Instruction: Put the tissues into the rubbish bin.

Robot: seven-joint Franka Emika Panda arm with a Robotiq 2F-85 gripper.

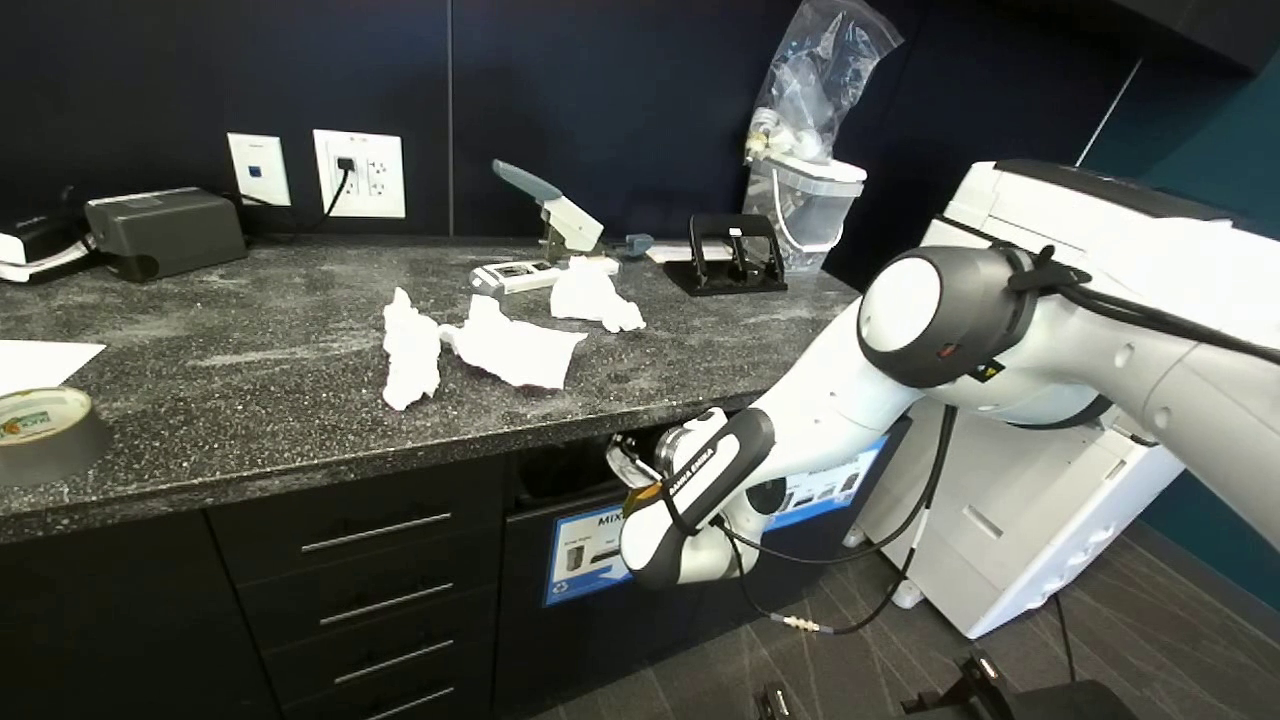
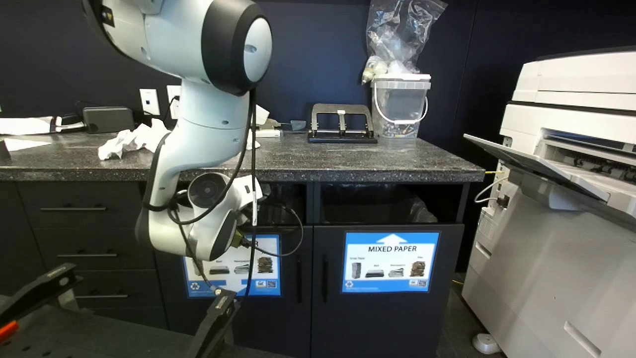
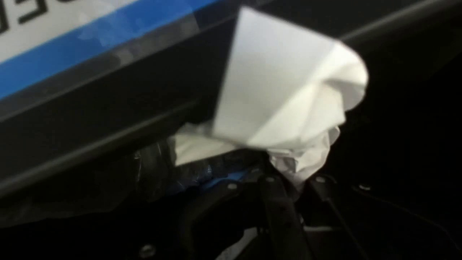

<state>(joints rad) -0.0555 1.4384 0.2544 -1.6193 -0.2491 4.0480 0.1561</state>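
I pinch a crumpled white paper tissue (image 3: 285, 90) between my jaws, pressed close on its narrow, bunched end; the rest spreads past their tips in a folded flap with one curled edge. I hold it at the dark opening of the black-fronted rubbish bin (image 1: 575, 640), below the near edge of the speckled dark-grey bench (image 1: 300, 310). Whether any of it hangs lower than the bin's front edge, I cannot tell. Clear plastic lining (image 3: 153, 168) shows in the opening, and a blue-and-white printed label (image 1: 588, 562) is on the bin's front.

On the bench, left of my jaws, lie a narrow upright white tissue (image 1: 411, 350) and, just right of it, a wide peaked white tissue (image 1: 518, 348); I cannot tell whether they touch. Farther back and to the right sits a small rumpled white tissue (image 1: 590, 297), just before a raised white-and-grey stapler (image 1: 575, 226). In an exterior view my white-and-black jointed arm (image 2: 211, 127) hides part of this group.

Right of the stapler, on the far side, stand a black metal hole punch (image 2: 342, 109) and a clear plastic bucket (image 2: 397, 103) with a clear plastic bag (image 2: 403, 40) above it. At the left end are a grey tape roll (image 1: 50, 440) and a flat white paper (image 1: 40, 362); a large white printer (image 2: 551, 238) stands beyond the bench's right end.
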